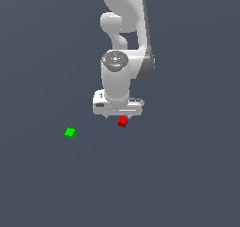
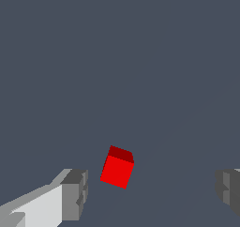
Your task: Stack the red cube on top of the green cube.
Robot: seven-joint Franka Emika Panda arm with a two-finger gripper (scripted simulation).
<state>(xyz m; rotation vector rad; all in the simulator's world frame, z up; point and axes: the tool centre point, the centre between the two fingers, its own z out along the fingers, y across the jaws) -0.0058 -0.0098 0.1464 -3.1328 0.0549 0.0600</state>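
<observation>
The red cube (image 1: 123, 122) lies on the grey floor just below the white gripper (image 1: 118, 114) in the exterior view. In the wrist view the red cube (image 2: 117, 167) sits between the two grey fingertips (image 2: 75, 193), nearer one of them, and touches neither. The gripper (image 2: 152, 191) is open and empty above the cube. The green cube (image 1: 71, 133) lies apart, toward the exterior view's left of the red cube. It is out of the wrist view.
The white arm (image 1: 124, 29) rises behind the gripper in the exterior view. The plain grey floor (image 1: 178, 174) spreads all around the two cubes.
</observation>
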